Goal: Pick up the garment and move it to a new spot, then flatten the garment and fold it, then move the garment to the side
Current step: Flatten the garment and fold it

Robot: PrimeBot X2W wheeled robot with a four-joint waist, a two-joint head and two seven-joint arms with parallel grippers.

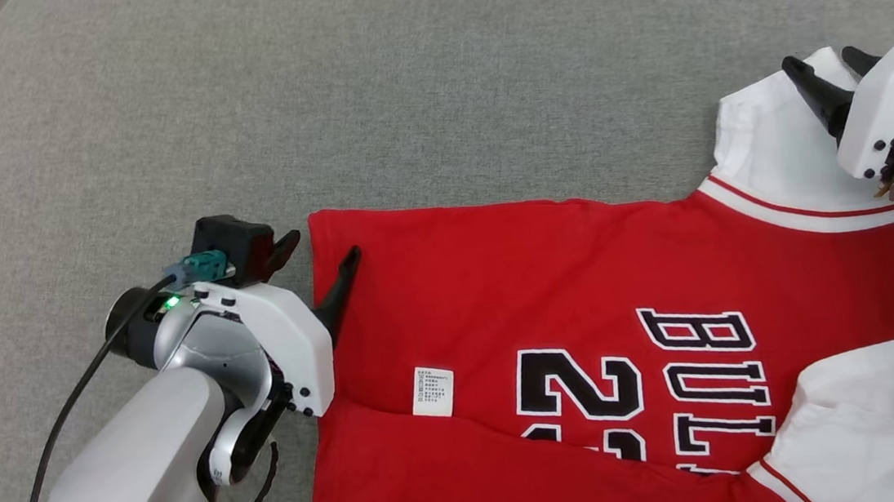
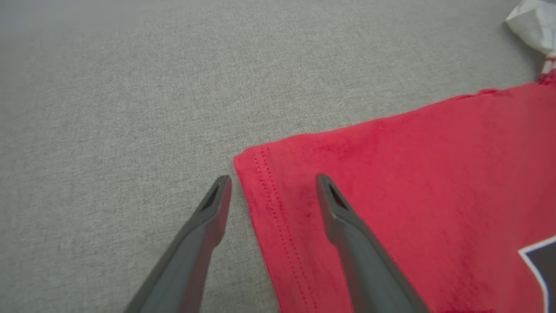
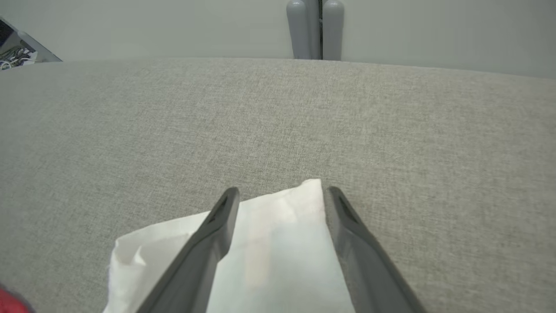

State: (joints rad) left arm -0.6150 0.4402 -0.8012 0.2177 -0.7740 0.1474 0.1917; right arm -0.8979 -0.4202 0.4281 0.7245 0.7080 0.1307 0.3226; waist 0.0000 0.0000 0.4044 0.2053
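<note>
So the garment [image 1: 549, 290], a red jersey with white sleeves and black lettering, is spread out on the grey fabric surface [image 1: 431, 80], hem end toward the robot's left and collar end toward its right. It isn't fully flat. Along the garment's edge nearest the robot a long strip of red cloth is folded over the body and hides the lower part of the big digits, and a small white care label [image 1: 433, 391] sits right by that fold line. The left gripper [image 1: 323, 245] is at the garment's far hem corner [image 2: 243, 161] with its fingers spread apart and nothing pinched. In the left wrist view one finger is over the bare surface just outside the stitched hem and the other is over red cloth just inside it, so the hem edge runs between them. Can't tell if the tips actually touch the cloth. The right gripper [image 1: 819, 57] is at the garment's opposite end, over the far white sleeve [image 1: 769, 142], fingers also wide apart and gripping nothing. In the right wrist view the sleeve's end lies between and under the two fingers, its tip about level with the fingertips. The garment's other white sleeve [image 1: 880, 406] is bunched up and lies partly over the red body next to the lettering. Well beyond the garment, two grey upright posts [image 3: 315, 28] stand side by side.
</note>
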